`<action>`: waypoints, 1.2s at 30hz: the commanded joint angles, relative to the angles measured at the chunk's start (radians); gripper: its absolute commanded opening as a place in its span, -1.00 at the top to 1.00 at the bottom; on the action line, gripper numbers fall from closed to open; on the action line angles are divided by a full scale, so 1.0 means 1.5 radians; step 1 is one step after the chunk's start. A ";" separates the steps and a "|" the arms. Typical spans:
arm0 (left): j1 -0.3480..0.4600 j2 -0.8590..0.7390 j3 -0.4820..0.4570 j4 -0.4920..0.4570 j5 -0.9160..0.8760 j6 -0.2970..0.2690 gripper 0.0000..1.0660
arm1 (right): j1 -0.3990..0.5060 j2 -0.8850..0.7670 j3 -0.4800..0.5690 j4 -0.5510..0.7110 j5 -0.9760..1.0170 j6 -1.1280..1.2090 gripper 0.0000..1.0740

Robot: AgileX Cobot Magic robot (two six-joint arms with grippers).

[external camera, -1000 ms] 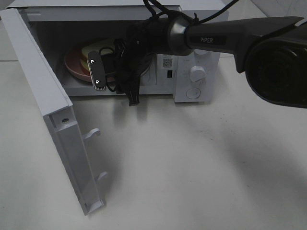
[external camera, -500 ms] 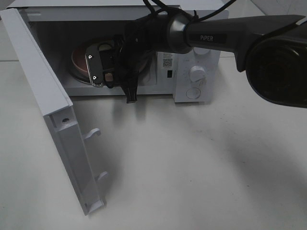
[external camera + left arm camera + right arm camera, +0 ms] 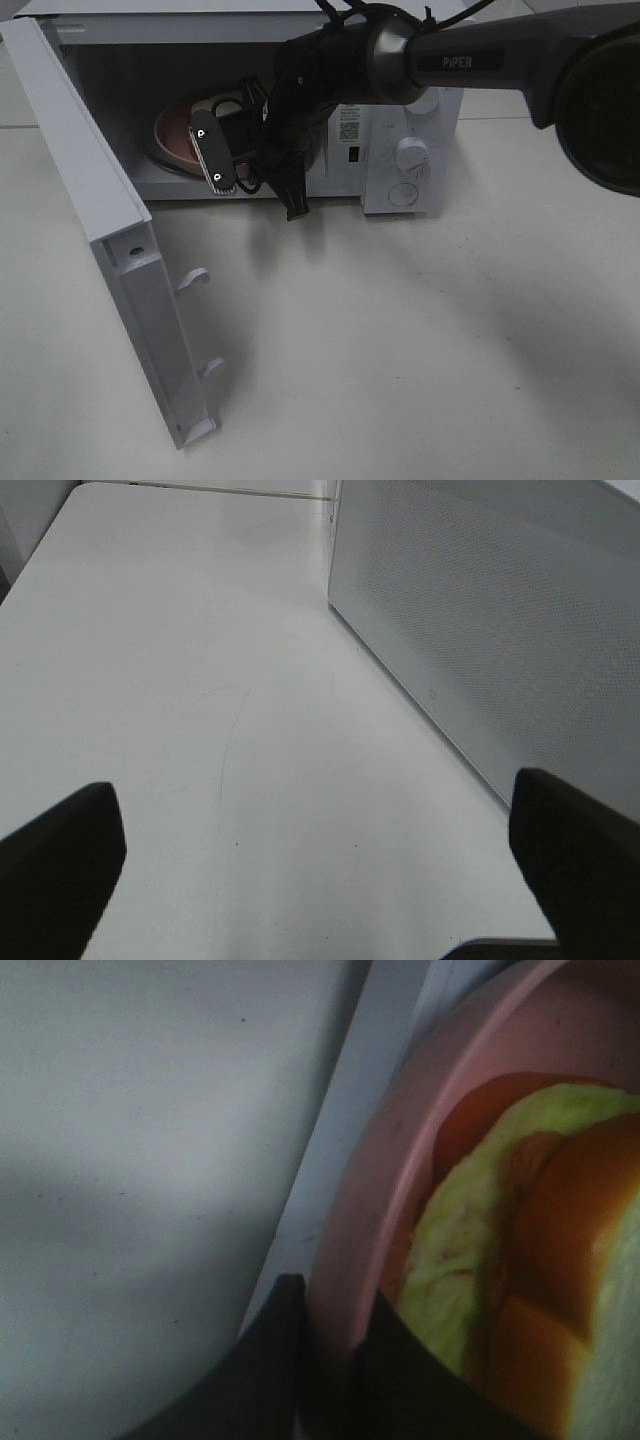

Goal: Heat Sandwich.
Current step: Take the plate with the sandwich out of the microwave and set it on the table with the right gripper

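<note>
**Pinch the plate rim and move it slowly**

The right pincer point(image 3: 330, 1360) reaches into the open microwave point(image 3: 400, 110). Its two dark fingers are close together and pinch the rim of the pink plate point(image 3: 370, 1210), one finger on each side of the rim. The sandwich point(image 3: 520, 1250) lies on the plate, just past the pinched rim, inside the microwave. From the high camera the pincer hides most of it.

I think the step now is to set the plate well inside or to pull it out; I cannot tell which. To do it well, the pincer should keep the plate flat so the sandwich does not slide. It should move slowly and straight, clear of the open door point(image 3: 110, 250).

The left pincer point(image 3: 320, 880) is wide open and holds nothing. It hangs over the white surface point(image 3: 180, 680), beside the door.
</note>
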 commanded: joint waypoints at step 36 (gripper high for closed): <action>0.001 -0.003 0.001 -0.005 -0.009 0.000 -0.86 | -0.031 -0.267 0.309 0.305 -0.042 -0.373 1.00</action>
